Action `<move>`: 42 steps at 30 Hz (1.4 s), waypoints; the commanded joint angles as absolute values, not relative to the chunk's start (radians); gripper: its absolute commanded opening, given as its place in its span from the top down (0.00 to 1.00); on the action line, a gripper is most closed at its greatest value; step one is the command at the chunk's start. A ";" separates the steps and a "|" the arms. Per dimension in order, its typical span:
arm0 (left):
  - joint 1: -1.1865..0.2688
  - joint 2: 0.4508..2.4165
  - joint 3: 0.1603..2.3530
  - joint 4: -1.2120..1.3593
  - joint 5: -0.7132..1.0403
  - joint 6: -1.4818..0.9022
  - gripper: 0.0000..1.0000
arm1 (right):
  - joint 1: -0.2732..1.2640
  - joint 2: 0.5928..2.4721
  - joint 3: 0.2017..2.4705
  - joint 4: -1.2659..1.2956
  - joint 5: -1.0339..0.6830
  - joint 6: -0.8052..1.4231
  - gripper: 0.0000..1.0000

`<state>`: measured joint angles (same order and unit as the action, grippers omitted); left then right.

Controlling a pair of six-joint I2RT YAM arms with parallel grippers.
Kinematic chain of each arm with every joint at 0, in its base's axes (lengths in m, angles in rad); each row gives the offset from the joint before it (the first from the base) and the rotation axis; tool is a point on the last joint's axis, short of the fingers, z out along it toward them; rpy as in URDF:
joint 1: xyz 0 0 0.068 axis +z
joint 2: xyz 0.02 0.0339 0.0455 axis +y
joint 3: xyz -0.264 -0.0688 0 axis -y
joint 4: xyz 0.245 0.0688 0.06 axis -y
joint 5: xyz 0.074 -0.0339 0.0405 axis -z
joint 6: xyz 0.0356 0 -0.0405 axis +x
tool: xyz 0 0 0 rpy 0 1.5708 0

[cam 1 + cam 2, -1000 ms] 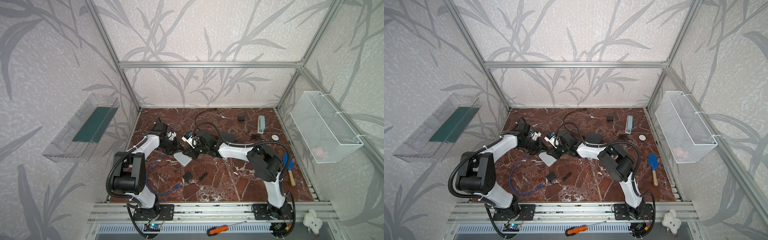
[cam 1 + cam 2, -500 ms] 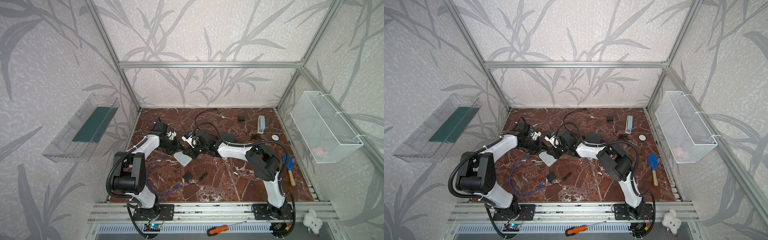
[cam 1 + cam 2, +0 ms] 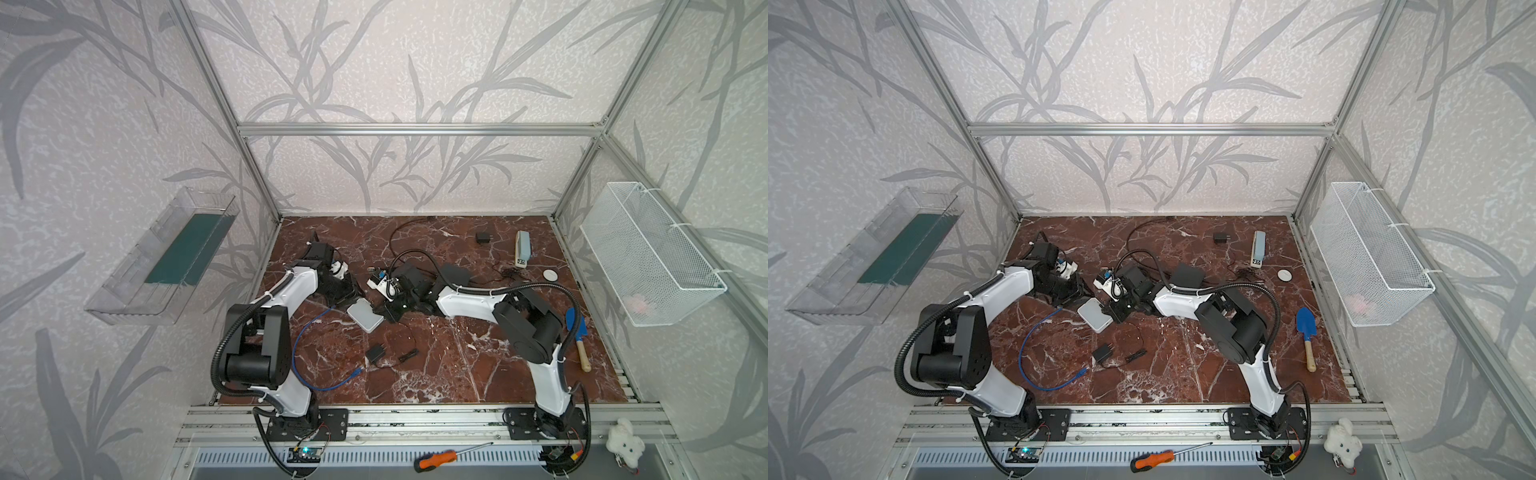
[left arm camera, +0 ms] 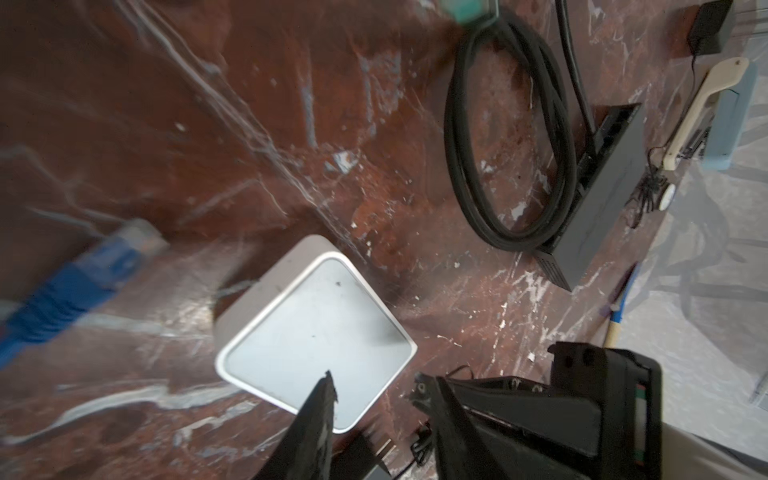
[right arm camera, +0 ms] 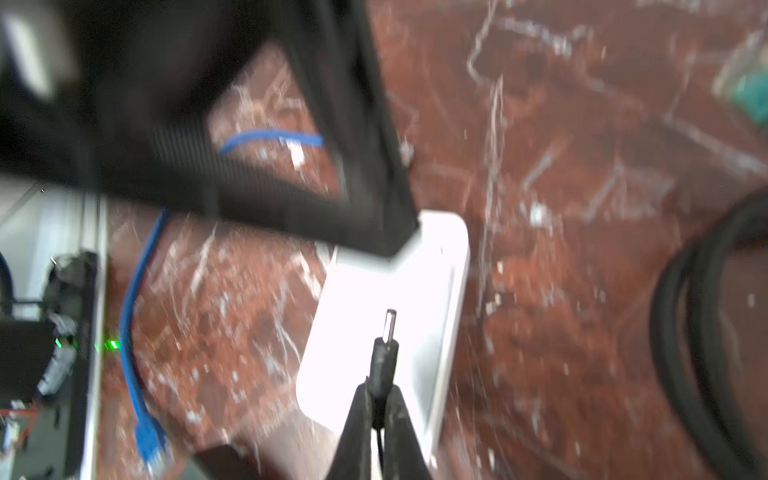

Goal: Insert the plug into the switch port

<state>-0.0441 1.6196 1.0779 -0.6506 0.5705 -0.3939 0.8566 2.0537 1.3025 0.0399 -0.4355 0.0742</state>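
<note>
Plug [image 5: 384, 353]: a short matte black barrel ending in a slim silvery metal pin. It is pinched at its rear between the closed black tips of the right hand [image 5: 377, 399], just over the smooth white box [image 5: 419, 299]. The box is a flat shell with rounded corners, lying on the veined red-brown marble worktop [image 5: 582, 291]. The left hand [image 4: 378, 399] stands partly spread and grips nothing, one tip over the box's edge.
</note>
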 commanded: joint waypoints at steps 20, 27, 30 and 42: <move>-0.102 1.751 1.123 -0.629 0.362 -0.262 0.56 | 0.914 2.041 1.245 -0.169 -0.370 -0.010 0.94; -0.112 1.768 1.111 -0.653 0.323 -0.252 0.56 | 0.913 2.072 1.301 -0.196 -0.355 0.024 0.94; -0.114 1.772 1.108 -0.657 0.323 -0.250 0.56 | 0.913 2.082 1.328 -0.217 -0.356 0.025 0.94; -0.125 1.784 1.106 -0.673 0.317 -0.251 0.57 | 0.922 2.071 1.304 -0.212 -0.377 0.014 0.94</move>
<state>-0.1188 1.7718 1.1114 -0.6434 0.3336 -0.2615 0.9108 2.0644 1.3098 -0.1879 -0.3672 0.0143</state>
